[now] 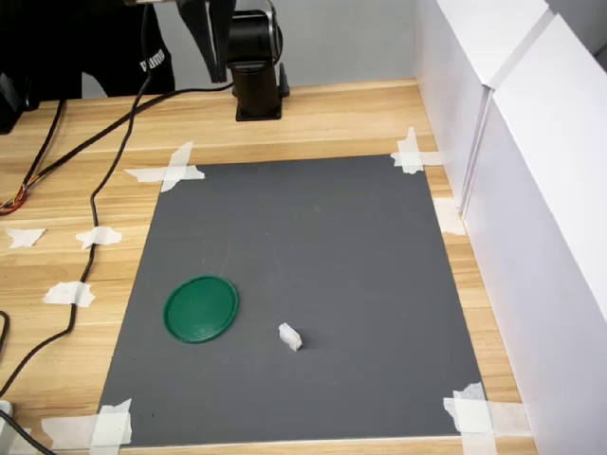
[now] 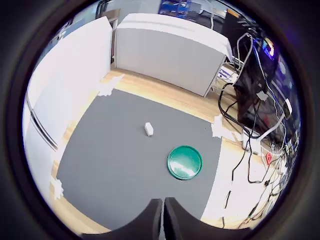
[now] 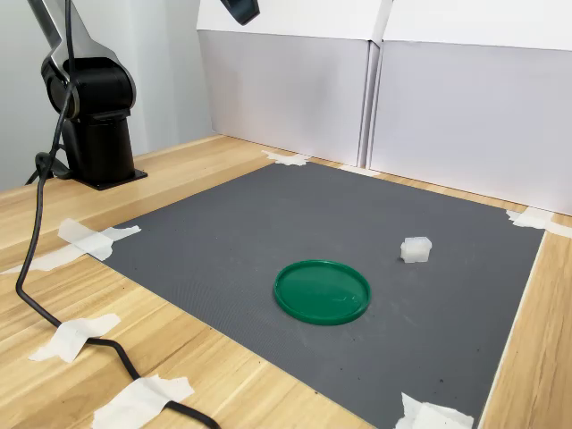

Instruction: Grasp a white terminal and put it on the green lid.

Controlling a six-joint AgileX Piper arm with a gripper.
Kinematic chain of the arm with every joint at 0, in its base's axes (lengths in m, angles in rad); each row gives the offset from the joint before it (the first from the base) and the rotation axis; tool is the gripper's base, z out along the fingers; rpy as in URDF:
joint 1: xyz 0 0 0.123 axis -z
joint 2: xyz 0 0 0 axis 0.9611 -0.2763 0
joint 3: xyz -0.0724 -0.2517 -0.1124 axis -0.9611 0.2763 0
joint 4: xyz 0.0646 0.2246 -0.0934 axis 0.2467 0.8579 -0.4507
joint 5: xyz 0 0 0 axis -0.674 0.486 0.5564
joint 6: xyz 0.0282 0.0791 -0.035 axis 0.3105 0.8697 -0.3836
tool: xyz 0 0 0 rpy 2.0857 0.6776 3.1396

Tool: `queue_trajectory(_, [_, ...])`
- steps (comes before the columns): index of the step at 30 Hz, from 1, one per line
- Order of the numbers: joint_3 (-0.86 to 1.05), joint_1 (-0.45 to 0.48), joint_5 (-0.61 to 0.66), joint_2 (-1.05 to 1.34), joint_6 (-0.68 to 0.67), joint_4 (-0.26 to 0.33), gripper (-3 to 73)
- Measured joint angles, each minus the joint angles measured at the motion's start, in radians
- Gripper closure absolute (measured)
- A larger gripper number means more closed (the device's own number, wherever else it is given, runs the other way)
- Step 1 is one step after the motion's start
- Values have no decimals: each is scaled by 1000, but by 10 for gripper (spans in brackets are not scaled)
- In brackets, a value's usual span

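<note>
The white terminal (image 1: pixel 289 336) (image 2: pixel 148 128) (image 3: pixel 416 249) lies loose on the grey mat. The green lid (image 1: pixel 200 309) (image 2: pixel 185 162) (image 3: pixel 322 291) lies flat a short way from it, to its left in the first exterior view. My gripper (image 2: pixel 163 202) hangs high above the mat's far end near the arm base. Its fingers are pressed together, shut on nothing. It shows only at the top edge in both exterior views (image 1: pixel 213 43) (image 3: pixel 241 9). Both objects sit well away from it.
The grey mat (image 1: pixel 303 218) is taped at its corners to a wooden table (image 1: pixel 341 114). White panels (image 1: pixel 531 190) wall one side and the end. The arm base (image 1: pixel 256 81) stands at the far edge, with black cables (image 1: pixel 95 199) trailing beside the mat.
</note>
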Motion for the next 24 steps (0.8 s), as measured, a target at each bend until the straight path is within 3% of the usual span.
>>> queue_trajectory(5, [-107, 0, 67, -135, -53, -33, 540])
queue_trajectory(13, [-265, 0, 90, -343, -209, -33, 163])
queue_trajectory(16, [-341, 0, 78, -415, -253, -33, 62])
queue_trajectory(19, [-416, 0, 89, -478, -280, -28, 17])
queue_trajectory(24, [-508, 0, 135, -570, -348, -18, 4])
